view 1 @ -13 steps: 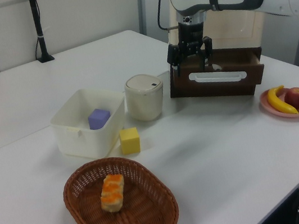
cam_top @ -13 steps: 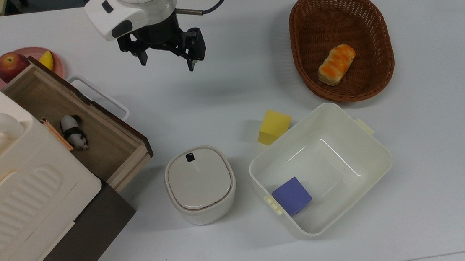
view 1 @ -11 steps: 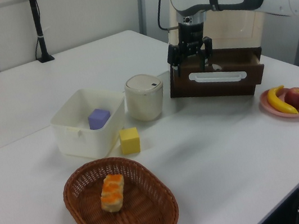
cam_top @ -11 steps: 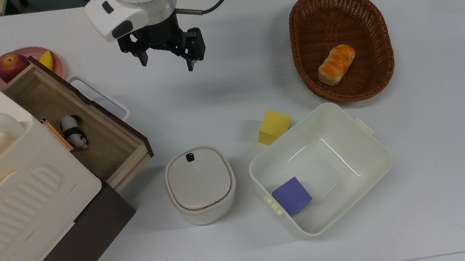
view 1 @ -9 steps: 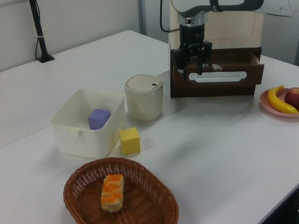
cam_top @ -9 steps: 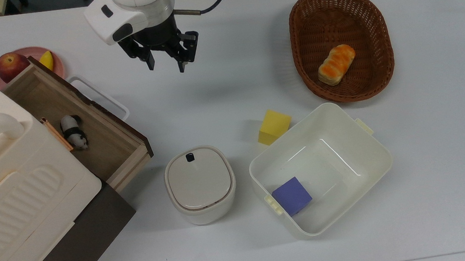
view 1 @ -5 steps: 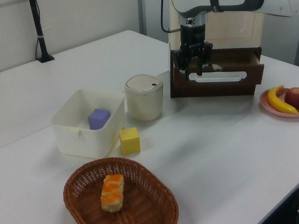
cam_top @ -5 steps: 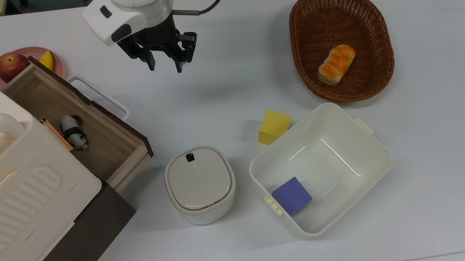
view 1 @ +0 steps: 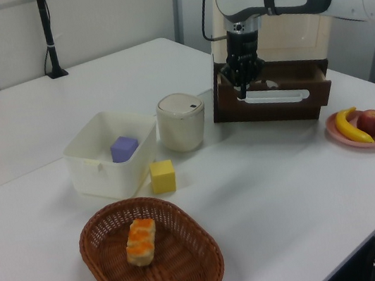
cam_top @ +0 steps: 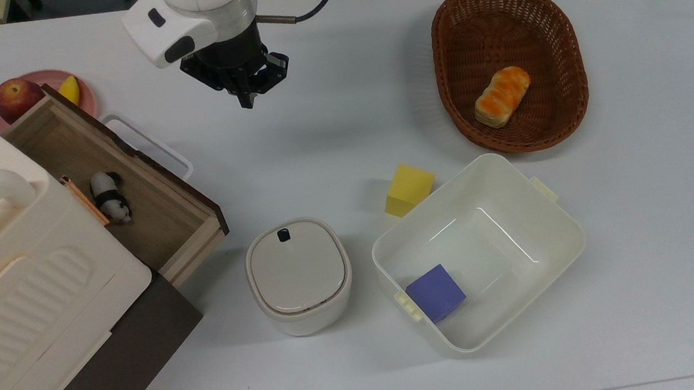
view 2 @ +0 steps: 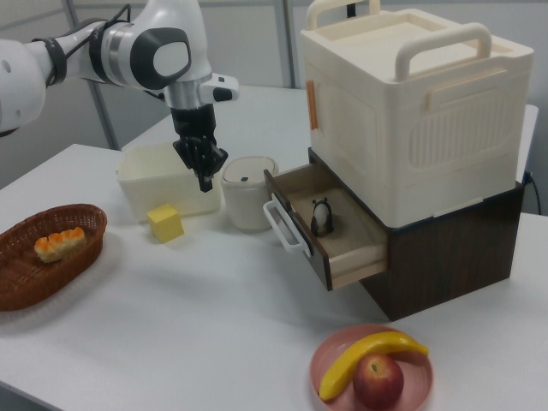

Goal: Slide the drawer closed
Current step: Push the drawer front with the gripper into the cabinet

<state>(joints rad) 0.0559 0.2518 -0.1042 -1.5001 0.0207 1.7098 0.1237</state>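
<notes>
The drawer point(cam_top: 154, 215) stands pulled out of the dark brown cabinet under the cream box, at the top view's left. Its light-wood floor holds a small panda figure point(cam_top: 110, 197). A white loop handle point(cam_top: 148, 146) sticks out from its dark front panel point(view 1: 274, 104). My gripper point(cam_top: 246, 101) hangs above the table to the handle's upper right in the top view, shut with nothing between its fingers. The left view puts the gripper point(view 1: 243, 93) in front of the drawer's left end. From the right view, the gripper point(view 2: 205, 181) hovers left of the drawer point(view 2: 342, 231), apart from it.
A white lidded pot point(cam_top: 299, 274) stands just right of the drawer's corner in the top view. Beyond it sit a yellow cube point(cam_top: 409, 188), a white bin point(cam_top: 495, 160) holding a purple cube point(cam_top: 436, 292), and a wicker basket point(cam_top: 572, 75) with bread point(cam_top: 502, 96). A fruit plate point(cam_top: 47, 75) lies behind the drawer.
The gripper's fingers have drawn together from wide open to shut. The hand has stayed nearly in place.
</notes>
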